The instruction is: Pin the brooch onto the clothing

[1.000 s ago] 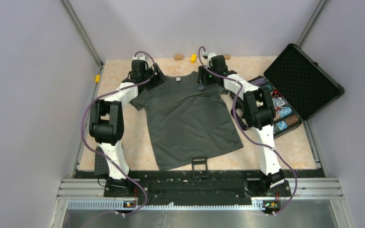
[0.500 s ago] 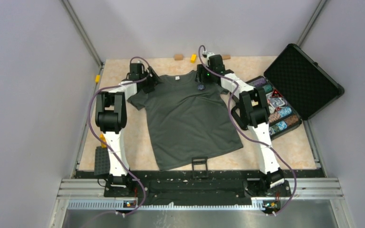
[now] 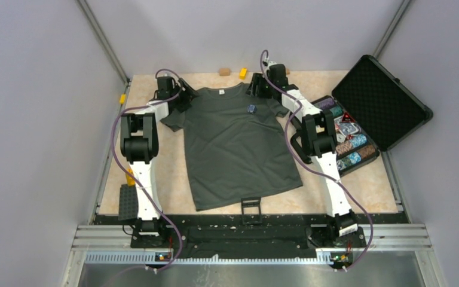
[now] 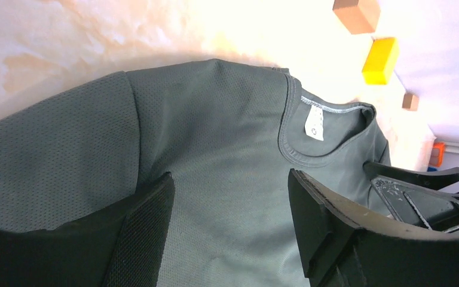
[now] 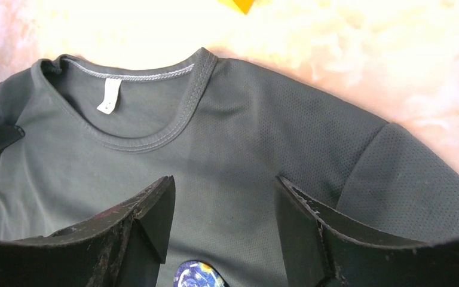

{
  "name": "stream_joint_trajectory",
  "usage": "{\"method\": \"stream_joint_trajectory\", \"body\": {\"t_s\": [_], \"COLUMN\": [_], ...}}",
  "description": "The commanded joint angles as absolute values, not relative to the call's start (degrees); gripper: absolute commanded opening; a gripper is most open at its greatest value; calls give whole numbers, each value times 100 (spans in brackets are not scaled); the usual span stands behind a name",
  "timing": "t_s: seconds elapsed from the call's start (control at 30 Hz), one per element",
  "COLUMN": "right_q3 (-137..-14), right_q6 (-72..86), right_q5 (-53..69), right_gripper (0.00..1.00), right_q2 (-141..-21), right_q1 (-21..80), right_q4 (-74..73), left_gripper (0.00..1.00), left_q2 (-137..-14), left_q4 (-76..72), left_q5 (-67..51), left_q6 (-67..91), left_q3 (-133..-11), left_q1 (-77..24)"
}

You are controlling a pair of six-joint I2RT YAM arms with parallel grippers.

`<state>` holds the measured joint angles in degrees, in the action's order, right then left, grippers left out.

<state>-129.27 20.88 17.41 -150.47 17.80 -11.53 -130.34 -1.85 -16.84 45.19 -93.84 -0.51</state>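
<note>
The dark grey-green T-shirt [image 3: 236,149] lies spread flat mid-table, its collar toward the far edge and showing a white neck label [image 4: 314,124]. The small blue-and-silvery brooch [image 3: 250,108] sits on its chest right of the collar; it also shows at the bottom edge of the right wrist view [image 5: 198,275]. My left gripper [image 3: 181,97] is open over the shirt's left shoulder [image 4: 230,179], with only fabric below. My right gripper [image 3: 262,89] is open over the right shoulder [image 5: 223,182], just beyond the brooch and not touching it.
An open black case [image 3: 378,101] holding poker chips [image 3: 349,143] stands at the right. A yellow block [image 3: 242,73] and a brown block [image 3: 223,72] lie at the far edge. A small black frame [image 3: 251,207] sits at the shirt's hem. A black mat [image 3: 127,203] lies near left.
Both grippers have moved slightly toward the far edge, still over the shirt's shoulders. The shirt now lies flatter and straighter, and the brooch shows plainly on its chest.
</note>
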Motion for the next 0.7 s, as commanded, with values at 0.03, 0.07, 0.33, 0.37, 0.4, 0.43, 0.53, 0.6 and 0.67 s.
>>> {"method": "stream_joint_trajectory", "body": {"t_s": [0.03, 0.07, 0.33, 0.37, 0.4, 0.43, 0.53, 0.6, 0.67], "right_q3": [-13371, -13435, -13860, -13859, -13848, -13826, -13675, -13448, -12923], "right_q6": [2389, 2418, 2160, 2105, 2022, 1917, 1622, 1450, 1384], "right_q5": [1963, 2032, 2810, 2880, 2943, 2997, 3058, 3088, 3088], "right_gripper": [66, 67, 81, 81, 81, 81, 81, 82, 84], "right_q2": [-15551, -15594, -15830, -15768, -15681, -15585, -15125, -14690, -14048], "right_q1": [1680, 1656, 1615, 1613, 1617, 1616, 1610, 1615, 1623], "right_q4": [-1263, -1185, -569, -539, -550, -574, -787, -995, -993], "left_gripper": [74, 74, 74, 74, 75, 75, 78, 80, 81], "left_q2": [-13430, -13464, -13704, -13691, -13660, -13598, -13308, -13068, -12788], "left_q4": [-212, -211, -148, -187, -246, -325, -356, -221, -97], "left_q5": [-1636, -1640, -1776, -1875, -1982, -2085, -2262, -2258, -2203], "left_q6": [4671, 4678, 4361, 4278, 4186, 4103, 3721, 3430, 3146], "left_q3": [-9695, -9743, -10321, -10374, -10413, -10427, -10539, -10616, -10616], "left_q1": [208, 223, 316, 316, 310, 301, 244, 160, 70]}}
